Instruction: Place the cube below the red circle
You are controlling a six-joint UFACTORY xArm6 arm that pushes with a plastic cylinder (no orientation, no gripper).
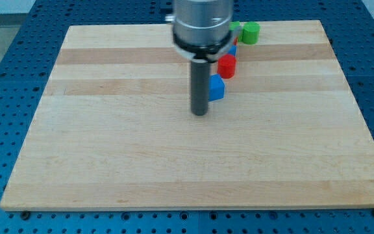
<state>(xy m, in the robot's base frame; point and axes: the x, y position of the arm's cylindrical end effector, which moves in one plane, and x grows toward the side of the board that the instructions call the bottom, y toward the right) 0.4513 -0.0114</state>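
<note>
Blue cube (217, 88) sits on the wooden worktop (109, 149), a little above the middle of the board and slightly toward the view's right. It lies just beside the rod, on the rod's right; from this angle the two look to be touching or nearly so, and I cannot tell which.

Red cylinder (226, 65) stands just above the cube and a shade to the right, close to it, with no wood showing between them. So the cube is already below the red one in the view.

A second blue block (233, 49) peeks out above the red cylinder, mostly hidden by the arm's metal collar; its shape cannot be made out. Further up, near the top edge of the board, stands a green cylinder (250, 32), and a sliver of another green block (235, 27) shows to its left, also partly hidden.

The tip (200, 114) rests on the board to the lower left of the cube, below all the other blocks. This arm carries no jaws, only the straight dark rod, so nothing is gripped.

The board lies on a blue perforated base (5, 58).
</note>
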